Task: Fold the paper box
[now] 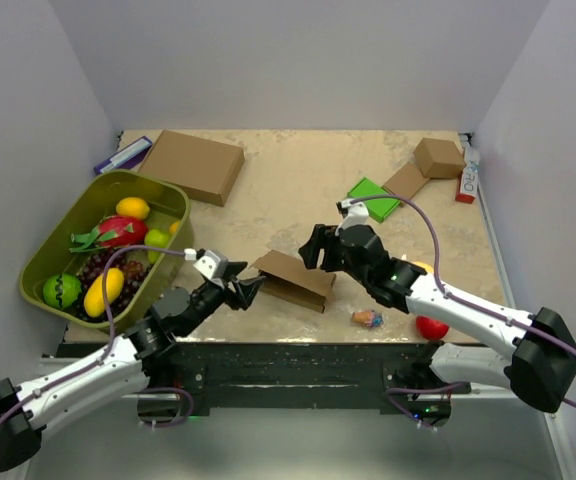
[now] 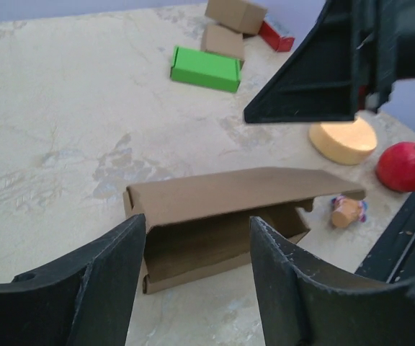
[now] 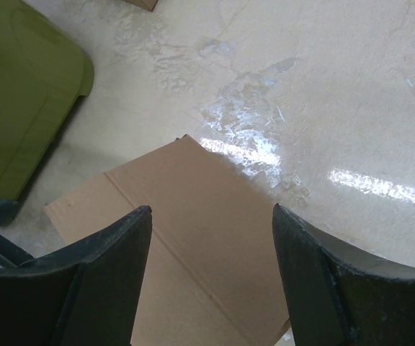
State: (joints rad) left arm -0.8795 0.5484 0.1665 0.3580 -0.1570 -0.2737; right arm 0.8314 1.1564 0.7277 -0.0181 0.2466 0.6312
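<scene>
The paper box (image 1: 293, 278) is a slim brown cardboard mailer lying near the table's front middle. Its lid is folded over the tray. In the left wrist view the paper box (image 2: 222, 202) still shows a dark gap along its near side and a small tab at its right end. My left gripper (image 1: 251, 291) stands open just left of the box, its jaws (image 2: 198, 222) facing that gap and touching nothing. My right gripper (image 1: 313, 245) hovers open above the lid's far edge. In its own view the gripper (image 3: 212, 210) has only flat cardboard (image 3: 193, 245) below it.
A green bin (image 1: 168, 200) of fruit stands at the left. A larger brown box (image 1: 193, 165) lies behind it. At the back right are a green box (image 1: 373, 198), a small brown box (image 1: 438, 157) and a flat brown piece (image 1: 405, 180). A small toy (image 1: 367, 319), a red ball (image 1: 431, 327) and a yellow disc (image 2: 342, 140) lie right of the mailer.
</scene>
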